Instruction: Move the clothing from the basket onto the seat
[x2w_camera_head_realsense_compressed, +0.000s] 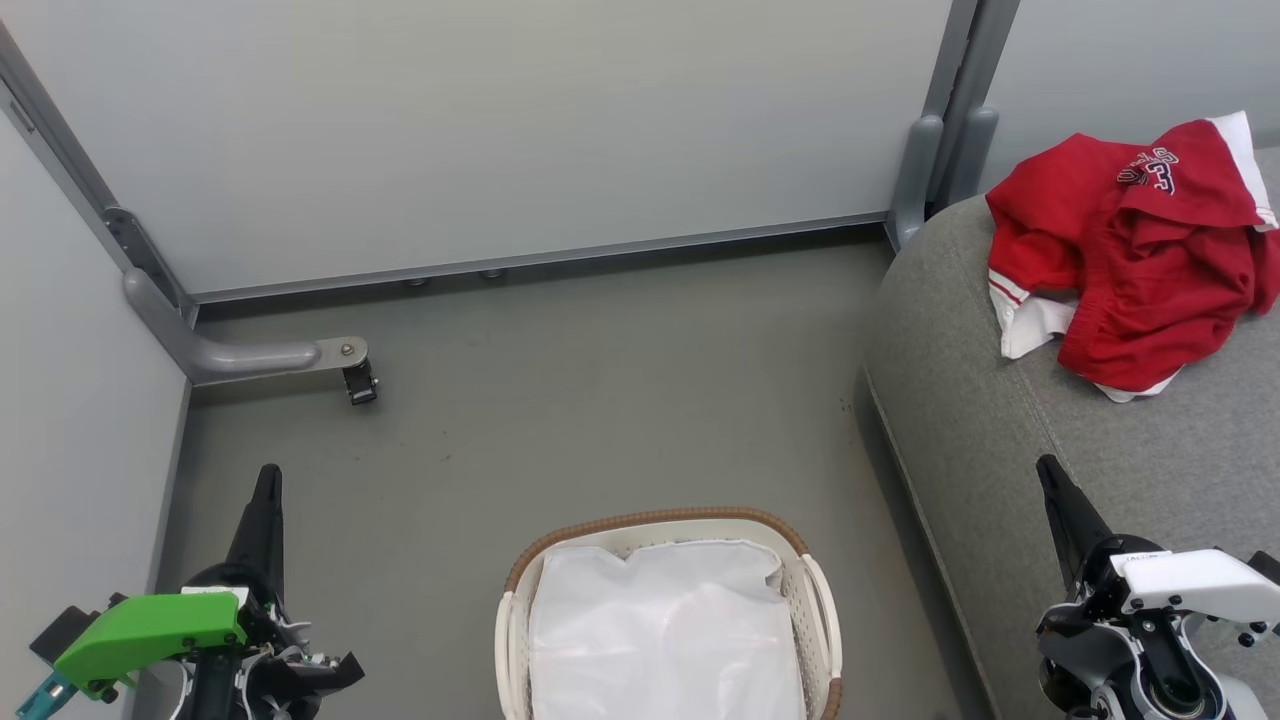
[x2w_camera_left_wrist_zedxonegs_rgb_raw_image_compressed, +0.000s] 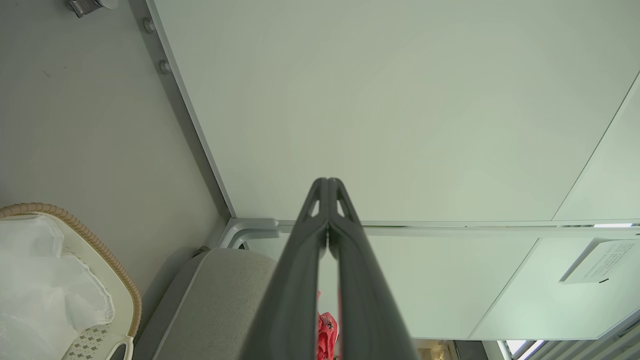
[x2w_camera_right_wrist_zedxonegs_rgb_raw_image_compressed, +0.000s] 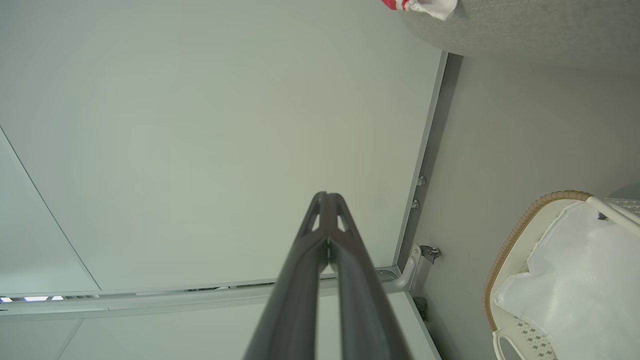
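Note:
The red clothing (x2w_camera_head_realsense_compressed: 1130, 250) with white trim lies bunched on the grey seat (x2w_camera_head_realsense_compressed: 1060, 440) at the right; a scrap of it peeks past my left fingers (x2w_camera_left_wrist_zedxonegs_rgb_raw_image_compressed: 326, 335), and its white-trimmed edge (x2w_camera_right_wrist_zedxonegs_rgb_raw_image_compressed: 420, 5) rests on the seat (x2w_camera_right_wrist_zedxonegs_rgb_raw_image_compressed: 525, 25). The cream basket (x2w_camera_head_realsense_compressed: 815, 600) with a brown rim stands on the floor at bottom centre and holds a plain white sheet (x2w_camera_head_realsense_compressed: 665, 630). My left gripper (x2w_camera_head_realsense_compressed: 268, 478) is shut and empty at lower left, left of the basket. My right gripper (x2w_camera_head_realsense_compressed: 1046, 468) is shut and empty at lower right, over the seat's front edge.
Pale partition walls (x2w_camera_head_realsense_compressed: 500, 130) with grey frames close off the far side and the left. A grey bracket foot with a caster (x2w_camera_head_realsense_compressed: 355, 378) sticks out onto the floor at the left. Bare grey floor (x2w_camera_head_realsense_compressed: 600, 400) lies between basket, wall and seat.

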